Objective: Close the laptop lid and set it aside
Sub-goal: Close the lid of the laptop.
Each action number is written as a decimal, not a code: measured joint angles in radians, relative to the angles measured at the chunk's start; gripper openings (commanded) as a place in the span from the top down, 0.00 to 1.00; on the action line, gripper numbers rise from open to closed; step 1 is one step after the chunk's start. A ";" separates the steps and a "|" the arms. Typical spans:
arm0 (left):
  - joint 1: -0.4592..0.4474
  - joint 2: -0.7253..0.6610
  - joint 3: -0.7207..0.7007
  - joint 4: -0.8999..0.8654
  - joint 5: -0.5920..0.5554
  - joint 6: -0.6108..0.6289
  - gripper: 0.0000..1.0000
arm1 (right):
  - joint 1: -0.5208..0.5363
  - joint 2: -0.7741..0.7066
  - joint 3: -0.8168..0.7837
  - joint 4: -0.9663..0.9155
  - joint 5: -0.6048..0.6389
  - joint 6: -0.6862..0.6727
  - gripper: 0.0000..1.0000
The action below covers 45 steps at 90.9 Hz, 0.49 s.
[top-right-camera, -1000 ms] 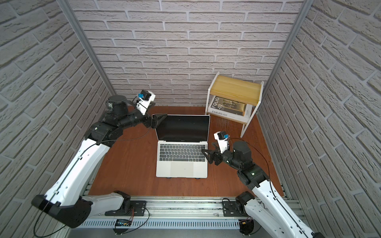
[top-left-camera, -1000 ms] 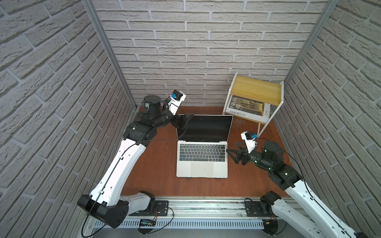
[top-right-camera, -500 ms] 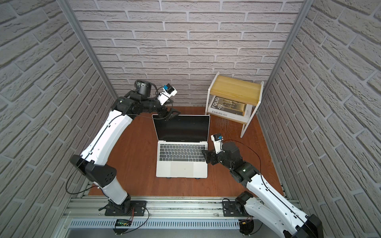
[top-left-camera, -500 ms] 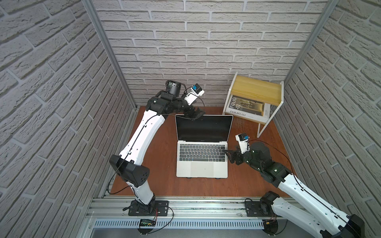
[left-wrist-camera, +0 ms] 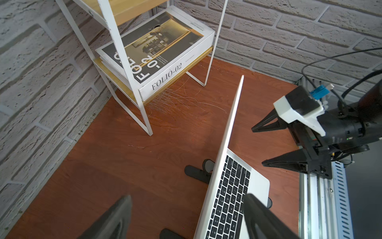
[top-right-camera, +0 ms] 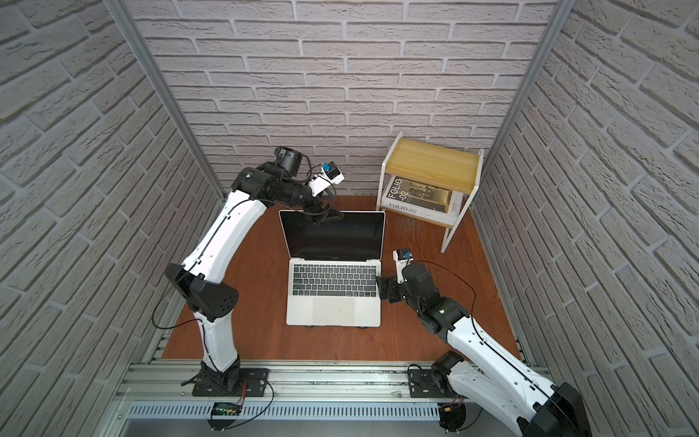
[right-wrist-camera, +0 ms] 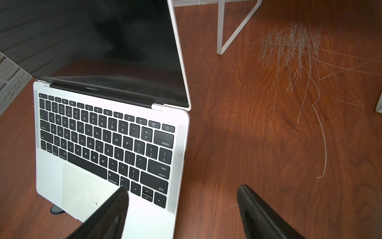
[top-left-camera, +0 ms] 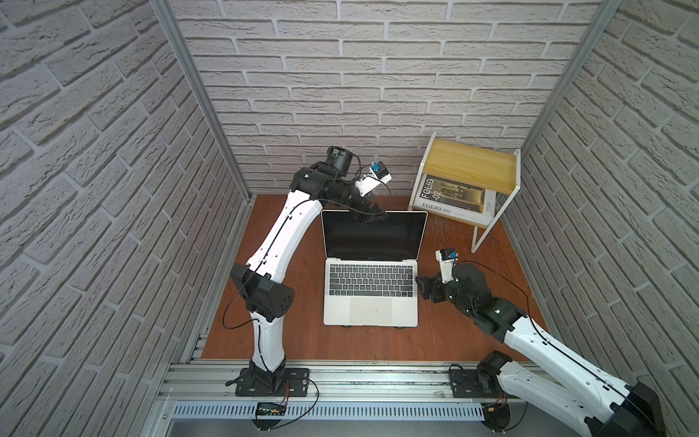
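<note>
In the middle of the table [top-left-camera: 302,333] sits the laptop [top-left-camera: 372,302], its laptop lid [top-left-camera: 372,236] standing up. The left gripper [top-left-camera: 373,218], at 12 o'clock, is open above the lid's top edge. The right gripper [top-left-camera: 422,289], at 3 o'clock, is open too. Closing looks about to start: push the lid gently down.

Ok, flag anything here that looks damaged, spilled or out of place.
A patch of pale scratches scars the wooden table between the laptop and the shelf. Nothing looks spilled or askew.
</note>
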<state>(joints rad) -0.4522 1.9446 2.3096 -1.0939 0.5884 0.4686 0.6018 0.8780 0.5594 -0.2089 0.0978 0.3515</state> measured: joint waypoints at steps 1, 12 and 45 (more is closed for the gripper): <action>0.000 0.001 0.000 -0.003 0.000 0.003 0.15 | 0.000 0.002 0.000 0.000 0.000 0.000 0.14; -0.014 0.017 0.000 -0.028 -0.003 0.011 0.20 | 0.000 0.031 0.000 0.004 0.009 0.017 0.14; -0.065 0.013 -0.048 -0.041 -0.025 0.029 0.26 | 0.000 0.102 0.000 0.011 0.065 0.090 0.14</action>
<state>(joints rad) -0.5171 1.9575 2.2620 -1.1351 0.5632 0.4973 0.6022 0.9798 0.5594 -0.1982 0.1631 0.4412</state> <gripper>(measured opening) 0.749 0.862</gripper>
